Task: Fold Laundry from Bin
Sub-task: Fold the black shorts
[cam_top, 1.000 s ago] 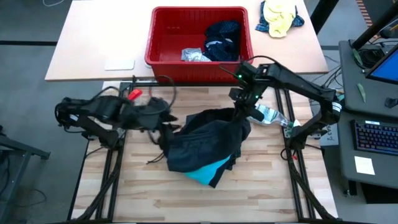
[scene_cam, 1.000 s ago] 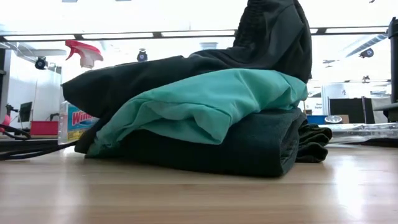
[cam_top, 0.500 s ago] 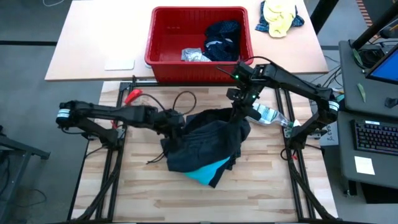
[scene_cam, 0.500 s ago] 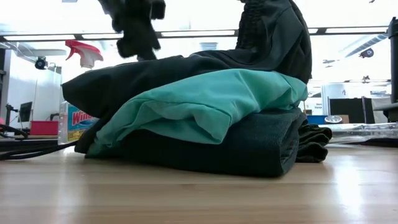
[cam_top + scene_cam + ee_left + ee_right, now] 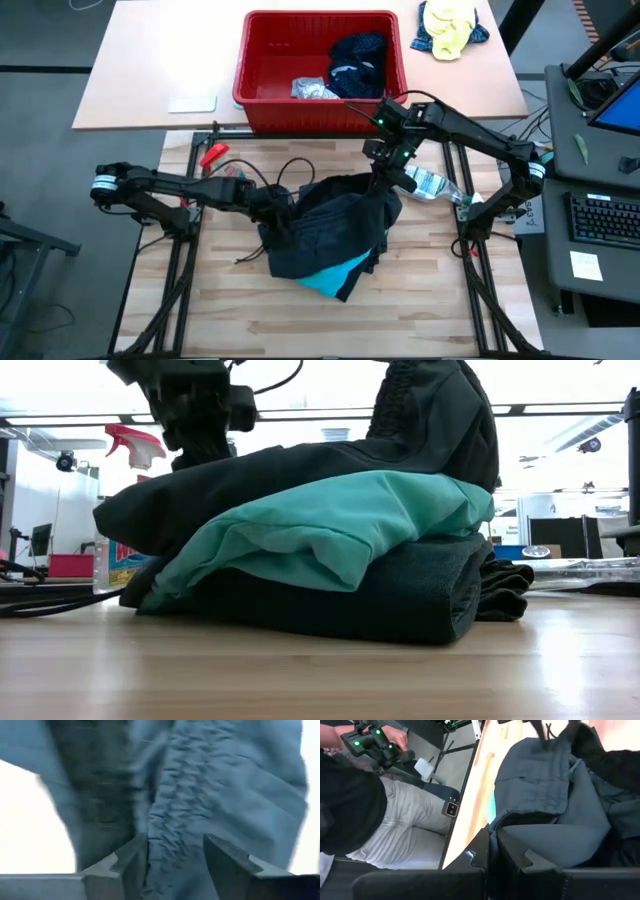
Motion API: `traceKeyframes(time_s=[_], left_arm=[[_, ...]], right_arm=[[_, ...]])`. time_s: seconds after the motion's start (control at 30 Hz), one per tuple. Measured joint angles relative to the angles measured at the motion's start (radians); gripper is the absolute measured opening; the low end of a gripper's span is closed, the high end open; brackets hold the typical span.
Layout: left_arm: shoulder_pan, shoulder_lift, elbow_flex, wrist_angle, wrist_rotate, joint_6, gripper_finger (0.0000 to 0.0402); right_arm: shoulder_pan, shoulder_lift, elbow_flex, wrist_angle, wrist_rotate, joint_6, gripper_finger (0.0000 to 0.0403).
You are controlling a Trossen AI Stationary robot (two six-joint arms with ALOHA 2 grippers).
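Since the earlier frame the left gripper [image 5: 278, 207] had reached in to the pile's left edge, fingers spread around dark cloth. The right gripper [image 5: 383, 178] was clenched on the raised dark garment [image 5: 335, 225]. Pulling apart could drag the turquoise garment [image 5: 335, 275] and topple the stack. The bin [image 5: 262, 60] sat behind; a spray bottle [image 5: 432, 186] lay close.

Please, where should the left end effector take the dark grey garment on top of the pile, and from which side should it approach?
Probably the loose left edge of the dark grey garment, approached from the left and above. The left end effector is already there with its fingers apart over wrinkled fabric. The right end effector pinches the opposite edge and lifts it, so the left side lies draped and free.
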Motion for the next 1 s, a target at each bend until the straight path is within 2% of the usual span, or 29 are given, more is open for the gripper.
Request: traceKeyframes(time_s=[0.1,0.17,0.3,0.33,0.6,0.8,1.0], left_arm=[[-0.004,0.000,0.000,0.029,0.163,0.018,0.0147],[-0.011,0.000,0.001,0.035,0.234,0.024,0.0114],[-0.026,0.000,0.011,0.040,0.246,0.055,0.0023],[-0.025,0.000,0.011,0.038,0.245,0.045,0.0012],[-0.024,0.001,0.008,0.035,0.023,-0.032,0.0055],[-0.024,0.001,0.004,0.045,0.000,-0.040,0.0092],[-0.024,0.001,-0.019,0.093,0.029,-0.050,0.0156]], right_arm=[[0.000,0.000,0.000,0.004,0.000,0.000,0.0012],[0.000,0.000,0.000,0.005,0.000,-0.001,0.0012],[0.000,0.000,0.000,0.008,0.004,-0.001,0.0012],[0.000,0.000,-0.001,0.011,0.008,-0.002,0.0012],[0.000,0.000,-0.023,0.070,0.011,0.017,0.0012],[0.000,0.000,-0.030,0.077,0.010,0.027,0.0012],[0.000,0.000,-0.030,0.080,0.010,0.042,0.0012]])
